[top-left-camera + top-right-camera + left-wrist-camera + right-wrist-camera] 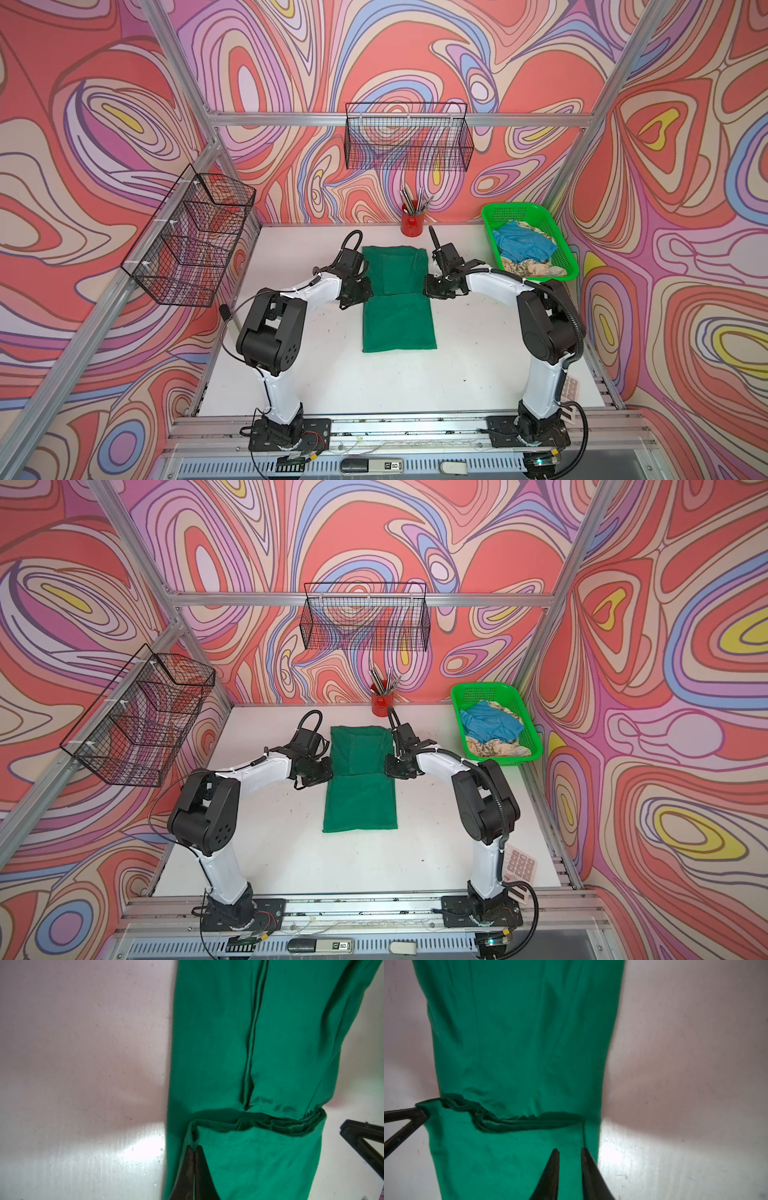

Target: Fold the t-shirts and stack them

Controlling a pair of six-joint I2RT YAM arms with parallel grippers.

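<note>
Walls (415, 50) patterned with coral, lilac and blue swirls are enclosing the white tabletop (332, 374), aluminium frame bars (291, 119) running across them. One black wire basket (409, 141) is hanging above the surface's far edge, a second wire basket (187, 241) above its left edge, and diffuse light is brightening the tabletop.

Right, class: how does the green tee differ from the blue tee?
The green tee lies flat on the table, folded into a strip; the blue tee is crumpled in the basket. The green tee lies alone; the blue tee sits on a cream tee. The left tool pinches the green tee; no tool is near the blue tee. Both are plain cloth.
</note>
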